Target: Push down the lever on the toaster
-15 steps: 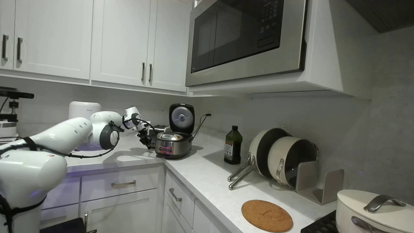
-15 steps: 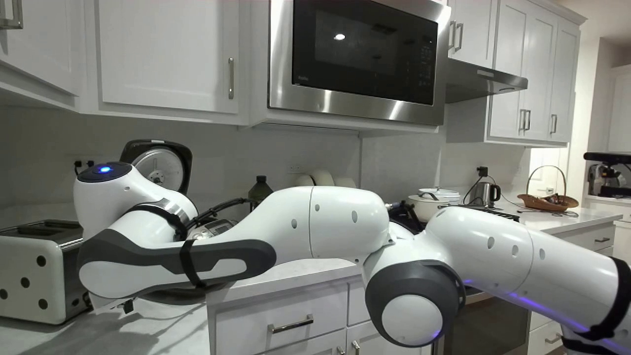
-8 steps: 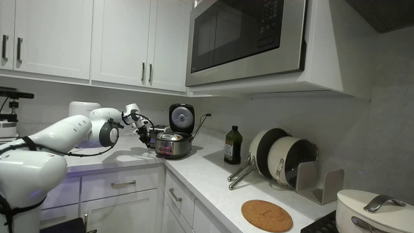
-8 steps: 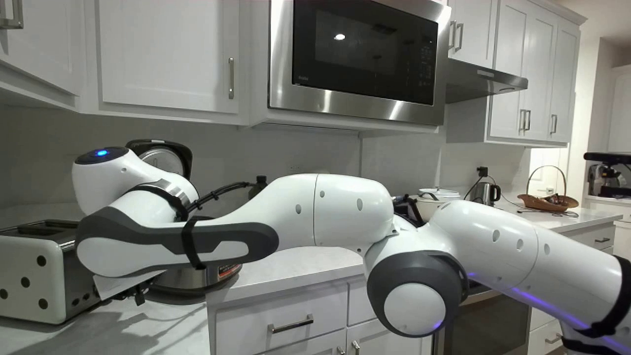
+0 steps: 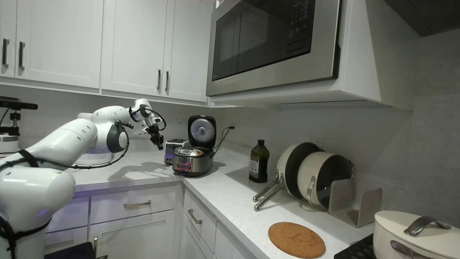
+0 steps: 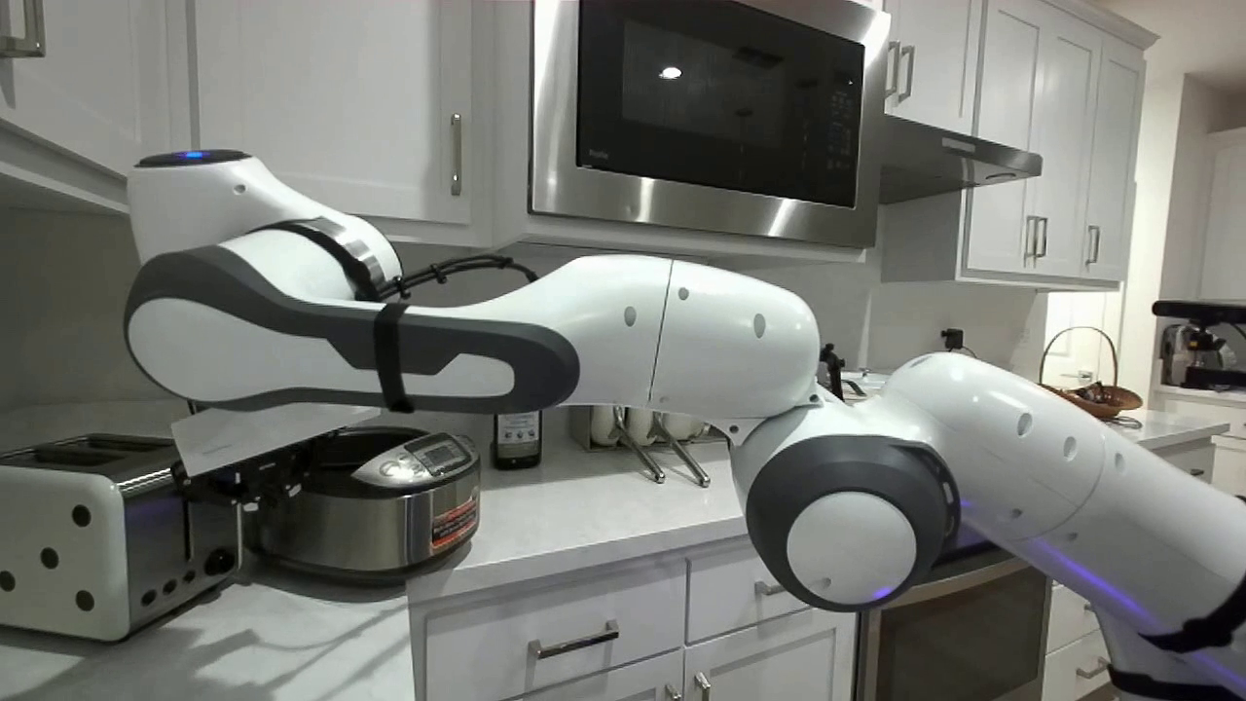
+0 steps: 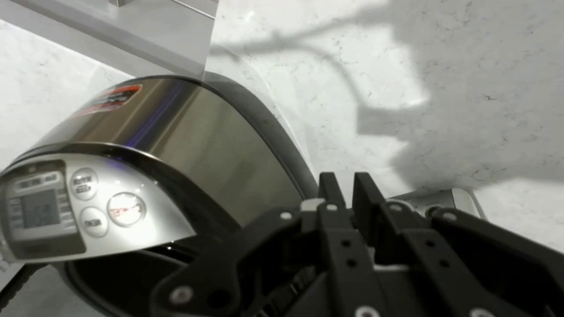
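Observation:
The toaster (image 5: 170,151) stands on the corner counter behind the rice cooker. In an exterior view the toaster (image 6: 63,545) shows its white dotted side and metal end face, with a vertical slot and a dark knob. I cannot make out the lever. My gripper (image 5: 160,146) hangs tilted downward in the air, above and left of the toaster, apart from it. In an exterior view the gripper (image 6: 248,487) overlaps the toaster's end face. In the wrist view the fingers (image 7: 346,176) stand a narrow gap apart with nothing between them; they hide most of the toaster (image 7: 465,202).
A steel rice cooker (image 5: 194,163) with its lid up stands close beside the toaster; it fills the left of the wrist view (image 7: 238,158). A white cylindrical appliance (image 5: 94,158) is behind the arm. A dark bottle (image 5: 258,162) and pans (image 5: 318,176) stand along the wall.
The arm has risen, and the gripper has moved up and back from low beside the toaster. More of the toaster's end face and the rice cooker now show.

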Motion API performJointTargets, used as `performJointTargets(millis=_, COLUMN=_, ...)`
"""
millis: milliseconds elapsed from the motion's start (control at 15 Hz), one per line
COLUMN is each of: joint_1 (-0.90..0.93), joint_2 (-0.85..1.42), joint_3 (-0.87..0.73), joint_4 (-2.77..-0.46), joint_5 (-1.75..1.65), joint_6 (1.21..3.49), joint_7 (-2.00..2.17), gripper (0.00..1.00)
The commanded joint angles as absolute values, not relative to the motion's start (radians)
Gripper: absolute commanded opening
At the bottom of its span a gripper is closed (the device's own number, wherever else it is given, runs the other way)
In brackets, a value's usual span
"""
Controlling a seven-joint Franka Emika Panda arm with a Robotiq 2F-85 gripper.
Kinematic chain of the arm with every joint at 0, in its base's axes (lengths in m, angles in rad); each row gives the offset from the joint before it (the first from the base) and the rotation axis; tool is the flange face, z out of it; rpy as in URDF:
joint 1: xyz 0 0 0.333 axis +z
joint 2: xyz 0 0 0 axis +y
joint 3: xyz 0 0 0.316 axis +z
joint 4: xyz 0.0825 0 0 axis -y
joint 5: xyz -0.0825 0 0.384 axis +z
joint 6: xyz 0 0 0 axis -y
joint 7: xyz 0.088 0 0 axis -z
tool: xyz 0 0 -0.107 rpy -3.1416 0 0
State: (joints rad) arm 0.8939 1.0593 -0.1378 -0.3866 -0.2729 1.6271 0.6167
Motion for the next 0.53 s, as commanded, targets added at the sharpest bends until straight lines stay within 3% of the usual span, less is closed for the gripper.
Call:
performJointTargets(millis=0, joint_1=0.916, joint_2=1.043, joint_3=-0.150, joint_4=-0.333, joint_5=-0.277, joint_6=1.537, joint_7=0.627, gripper=0.48)
performJointTargets(millis=467, joint_1=0.950, joint_2=1.005, joint_3=-0.146, joint_4=-0.359, joint_5=-0.271, joint_6=1.500, joint_7=0.635, gripper=1.00)
